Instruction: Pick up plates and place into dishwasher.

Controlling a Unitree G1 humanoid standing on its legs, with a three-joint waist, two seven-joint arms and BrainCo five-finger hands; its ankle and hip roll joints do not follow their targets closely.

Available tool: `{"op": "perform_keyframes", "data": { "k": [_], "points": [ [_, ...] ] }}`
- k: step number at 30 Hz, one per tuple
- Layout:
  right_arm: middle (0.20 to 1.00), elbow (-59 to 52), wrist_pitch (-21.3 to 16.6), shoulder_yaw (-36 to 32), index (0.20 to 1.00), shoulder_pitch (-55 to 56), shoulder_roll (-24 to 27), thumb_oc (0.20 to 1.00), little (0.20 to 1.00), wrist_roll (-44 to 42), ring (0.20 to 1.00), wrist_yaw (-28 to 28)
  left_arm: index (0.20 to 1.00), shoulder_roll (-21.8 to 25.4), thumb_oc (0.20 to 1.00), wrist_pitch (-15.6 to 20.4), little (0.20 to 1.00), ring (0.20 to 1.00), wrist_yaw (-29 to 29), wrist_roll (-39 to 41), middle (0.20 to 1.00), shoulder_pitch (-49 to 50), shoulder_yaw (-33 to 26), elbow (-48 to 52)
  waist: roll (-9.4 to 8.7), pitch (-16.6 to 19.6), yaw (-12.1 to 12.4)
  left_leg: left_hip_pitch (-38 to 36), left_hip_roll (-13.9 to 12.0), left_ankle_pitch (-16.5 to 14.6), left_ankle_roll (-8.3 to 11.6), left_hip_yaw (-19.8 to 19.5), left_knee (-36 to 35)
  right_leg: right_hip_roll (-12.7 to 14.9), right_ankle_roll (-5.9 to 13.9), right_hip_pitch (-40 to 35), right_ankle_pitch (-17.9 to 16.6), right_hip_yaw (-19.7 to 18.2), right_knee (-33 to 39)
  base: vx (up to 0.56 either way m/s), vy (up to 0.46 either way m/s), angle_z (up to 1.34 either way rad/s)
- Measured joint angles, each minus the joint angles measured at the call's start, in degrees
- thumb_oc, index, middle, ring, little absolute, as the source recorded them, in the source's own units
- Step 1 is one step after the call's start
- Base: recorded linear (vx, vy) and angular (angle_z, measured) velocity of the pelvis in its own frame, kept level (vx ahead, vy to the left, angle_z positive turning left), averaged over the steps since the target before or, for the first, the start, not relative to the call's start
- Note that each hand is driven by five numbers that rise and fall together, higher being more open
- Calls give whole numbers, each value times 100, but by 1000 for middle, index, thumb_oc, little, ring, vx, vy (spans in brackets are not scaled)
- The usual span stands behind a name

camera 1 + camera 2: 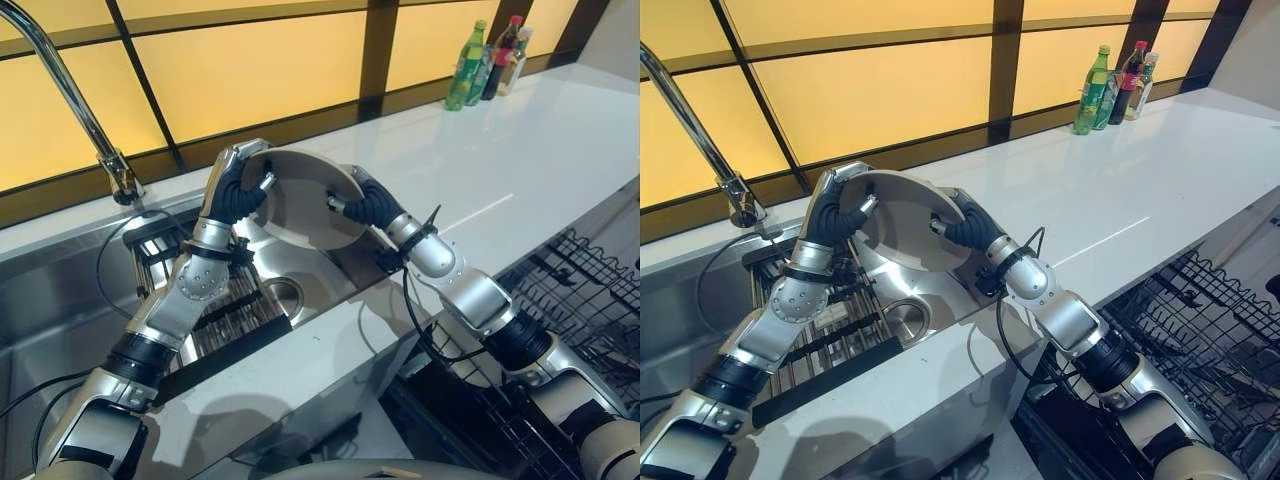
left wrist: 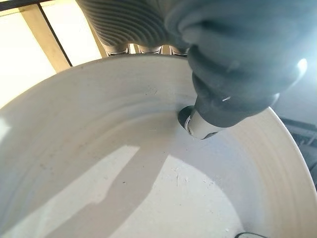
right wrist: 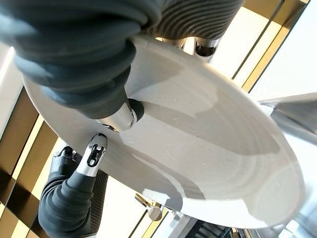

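Left hand (image 1: 236,190) is gripping the plate (image 1: 300,205) at its left rim, fingers curled over the edge w/ thumb pressing on the face. Right hand (image 1: 366,205) is clamping the opposite rim the same way, so both are holding 1 plate btwn them. Plate is hanging tilted, nearly on edge, above the sink (image 1: 60,290) and its drying rack (image 1: 225,320), face turned toward the robot. Dishwasher rack (image 1: 580,290) is sitting open well off to the robot's right, below the counter (image 1: 520,150). Right hand is the nearer one to it, so prob the plate needs passing over to the right & swinging that way, rim-down for the tines. Bottles (image 1: 485,60) are standing far back on the counter, out of the way.
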State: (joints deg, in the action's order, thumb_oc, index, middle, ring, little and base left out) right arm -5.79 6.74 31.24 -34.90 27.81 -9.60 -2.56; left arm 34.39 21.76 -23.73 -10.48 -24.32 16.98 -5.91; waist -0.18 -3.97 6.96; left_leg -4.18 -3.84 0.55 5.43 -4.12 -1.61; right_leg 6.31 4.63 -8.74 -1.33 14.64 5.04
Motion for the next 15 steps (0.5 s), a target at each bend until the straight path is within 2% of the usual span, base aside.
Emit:
{"op": "perform_keyframes", "data": {
  "k": [7,11,15],
  "points": [
    [200,-195,-51,-70,200,168,9,200,200,222,200,-111,1000,-226,1000,-15,1000,1000,-723,16,1000,84,-549,439,-58,-38,-21,5,-36,-4,2,109,-24,3,-6,108,6,-105,-63,-20,-3,-8],
    [200,-362,-137,-437,200,333,35,200,200,228,200,-187,1000,-228,1000,-103,1000,1000,-1018,36,1000,85,-1053,548,-77,-49,-140,-17,-65,-6,3,178,-44,3,-5,142,11,-172,-85,0,-16,-8],
    [200,-489,-146,-676,200,666,335,200,200,558,200,-336,1000,-225,1000,-141,1000,1000,-1124,123,1000,96,-1229,551,-77,-49,-165,-26,-79,-6,3,249,-75,-6,-9,186,7,-240,-88,1,-24,-8]
  ]
}}
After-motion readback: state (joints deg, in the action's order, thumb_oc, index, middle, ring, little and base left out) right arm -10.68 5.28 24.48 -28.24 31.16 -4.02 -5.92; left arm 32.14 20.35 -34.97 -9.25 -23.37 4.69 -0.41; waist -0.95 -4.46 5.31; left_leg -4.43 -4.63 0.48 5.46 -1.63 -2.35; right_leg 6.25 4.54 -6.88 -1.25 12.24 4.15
